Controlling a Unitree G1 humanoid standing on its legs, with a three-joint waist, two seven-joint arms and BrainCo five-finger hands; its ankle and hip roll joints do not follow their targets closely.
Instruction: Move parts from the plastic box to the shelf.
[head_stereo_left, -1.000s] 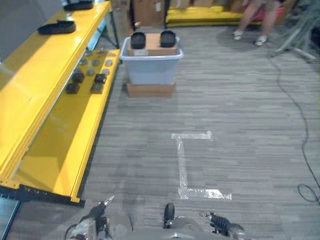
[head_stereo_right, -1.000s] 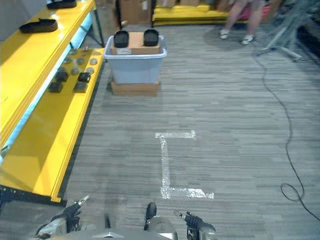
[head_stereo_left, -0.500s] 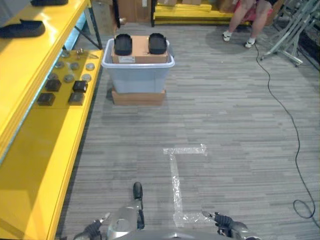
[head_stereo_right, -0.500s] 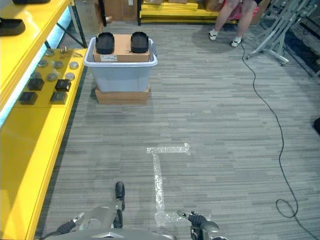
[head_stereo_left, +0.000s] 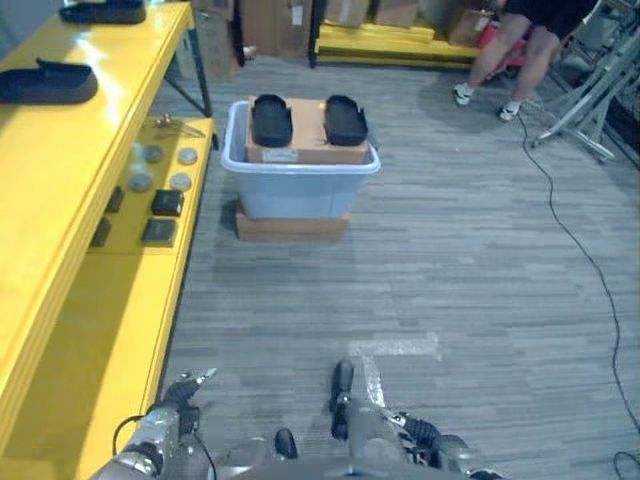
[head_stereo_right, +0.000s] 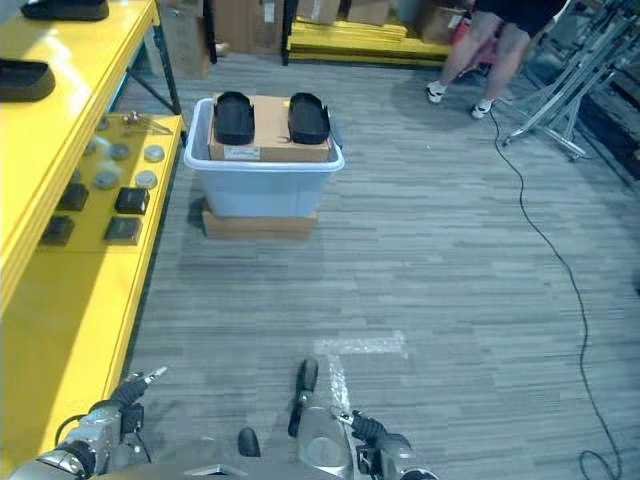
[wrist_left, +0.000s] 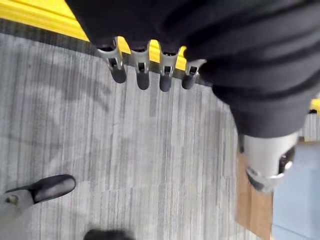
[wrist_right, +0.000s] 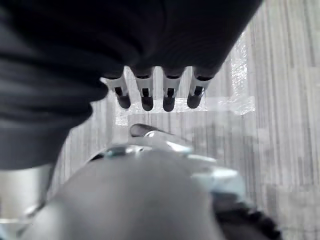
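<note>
robot facing a plastic box (head_stereo_left: 298, 185) of black parts (head_stereo_left: 270, 118) at upper centre.
both hands, left (wrist_left: 150, 70) and right (wrist_right: 160, 92), empty with straight fingers; step closer first, yellow shelf (head_stereo_left: 60, 180) at left.

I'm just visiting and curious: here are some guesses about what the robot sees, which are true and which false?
1. Two black parts lie on a cardboard box in the plastic box. True.
2. The left hand holds a part. False: its fingers hang relaxed over bare floor, holding nothing.
3. The plastic box sits directly on the floor. False: it rests on a flat cardboard base.
4. Dark parts already lie on the yellow shelf. True.
5. The right hand carries a part. False: it holds nothing.
6. A person stands beyond the box. True.
</note>
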